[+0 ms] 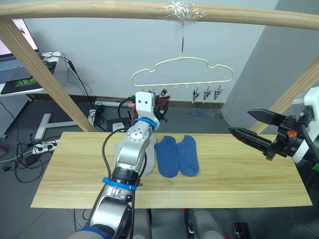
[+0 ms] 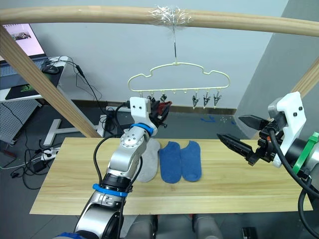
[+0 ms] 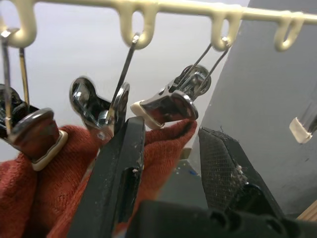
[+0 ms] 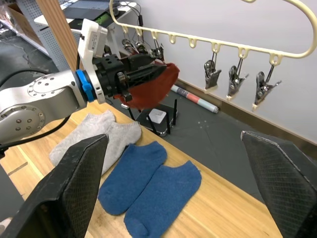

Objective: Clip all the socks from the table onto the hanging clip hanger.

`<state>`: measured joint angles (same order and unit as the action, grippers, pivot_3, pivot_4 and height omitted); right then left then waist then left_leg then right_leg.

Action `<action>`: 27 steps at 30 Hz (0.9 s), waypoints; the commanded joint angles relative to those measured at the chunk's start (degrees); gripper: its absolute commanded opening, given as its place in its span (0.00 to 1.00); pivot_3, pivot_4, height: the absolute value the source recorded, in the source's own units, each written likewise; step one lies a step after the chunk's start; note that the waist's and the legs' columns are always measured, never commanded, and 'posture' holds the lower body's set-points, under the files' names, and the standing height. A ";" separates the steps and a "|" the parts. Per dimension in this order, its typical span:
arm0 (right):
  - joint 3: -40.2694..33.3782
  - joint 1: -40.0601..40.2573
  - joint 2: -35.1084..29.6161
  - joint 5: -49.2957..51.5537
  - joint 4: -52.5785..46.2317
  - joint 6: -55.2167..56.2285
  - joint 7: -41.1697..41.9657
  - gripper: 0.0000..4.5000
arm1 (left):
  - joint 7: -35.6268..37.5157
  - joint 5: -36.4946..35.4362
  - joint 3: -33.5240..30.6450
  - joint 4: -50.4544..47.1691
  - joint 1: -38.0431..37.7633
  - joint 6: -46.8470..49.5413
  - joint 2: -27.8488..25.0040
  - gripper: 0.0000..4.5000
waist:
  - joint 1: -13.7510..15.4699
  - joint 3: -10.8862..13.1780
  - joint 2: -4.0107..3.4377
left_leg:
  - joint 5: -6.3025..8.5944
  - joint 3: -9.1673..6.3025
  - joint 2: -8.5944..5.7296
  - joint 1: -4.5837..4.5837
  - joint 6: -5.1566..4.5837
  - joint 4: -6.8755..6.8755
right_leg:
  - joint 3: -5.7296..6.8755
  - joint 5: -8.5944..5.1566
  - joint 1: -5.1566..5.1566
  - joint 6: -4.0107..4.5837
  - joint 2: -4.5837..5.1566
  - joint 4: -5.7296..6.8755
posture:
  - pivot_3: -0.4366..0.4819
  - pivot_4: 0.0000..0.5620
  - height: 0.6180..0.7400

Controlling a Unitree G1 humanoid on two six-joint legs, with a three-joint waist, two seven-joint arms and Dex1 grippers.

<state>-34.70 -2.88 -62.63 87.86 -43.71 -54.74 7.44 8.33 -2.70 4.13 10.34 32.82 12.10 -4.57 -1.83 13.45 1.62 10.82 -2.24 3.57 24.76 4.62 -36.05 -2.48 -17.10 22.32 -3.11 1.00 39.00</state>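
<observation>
The clip hanger [image 1: 182, 70] hung from a wooden pole in the upper centre of the frame, its row of metal clips along the bottom bar. At its left end the left gripper [image 3: 171, 163] reached up among the clips, its fingers [image 3: 118, 183] parted with a rust-red sock [image 3: 54, 188] beside one of them. At least one clip [image 3: 166, 106] had bitten the sock's edge and another [image 3: 37, 131] pinched more red knit further along. Whether the fingers touched the cloth could not be told.

Three clips [image 1: 206, 92] on the hanger's right side hung empty. On the bench [image 1: 239, 174], at centre frame, two blue socks [image 1: 177, 155] lay flat side by side, with the grey socks [image 4: 106, 134] next to them on the left, partly behind the left arm.

The right gripper [image 2: 237, 134] hovered at the right edge of the frame, above the bench, fingers spread wide and grasping nothing.

The socks looked light, soft and limp, likely to sag and fold when lifted. Pinching a sock near its cuff would probably present a thin, firm edge to a clip.
</observation>
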 commanded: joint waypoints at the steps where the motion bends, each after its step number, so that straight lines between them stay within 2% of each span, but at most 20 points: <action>1: -1.37 0.22 -0.98 1.35 -0.90 1.96 -0.15 1.00 | -0.61 1.27 0.07 -2.66 -0.57 -0.52 -0.11 0.44 | 0.01 0.00 0.00 | 0.00 0.00 0.00 0.00 0.00 0.00 | 0.00 0.00 0.00 0.00 0.00 0.00 | 0.38 0.38 1.00; 16: -1.45 1.70 -1.86 2.22 -1.27 3.27 -1.51 1.00 | -6.70 7.12 0.98 8.55 5.84 -1.68 2.26 0.44 | -0.02 0.01 0.01 | 0.00 0.01 -0.01 0.00 -0.01 0.00 | -0.01 0.00 0.00 -0.02 0.00 -0.02 | 0.35 0.37 1.00; 27: -2.91 3.70 -2.33 3.32 -2.15 4.03 -2.99 1.00 | -7.51 7.29 0.40 12.50 8.59 -6.15 4.09 0.44 | -0.18 0.01 0.01 | 0.00 0.02 -0.02 0.01 -0.01 0.00 | -0.02 0.00 0.00 -0.03 0.00 -0.03 | 0.33 0.36 1.00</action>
<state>-34.96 0.93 -64.13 89.75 -44.88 -51.99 4.81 0.70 4.73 4.59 24.22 40.43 8.13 -0.75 -2.00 13.46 1.63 10.81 -2.22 3.56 24.76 4.62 -36.05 -2.50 -17.10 22.33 -3.13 1.00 38.97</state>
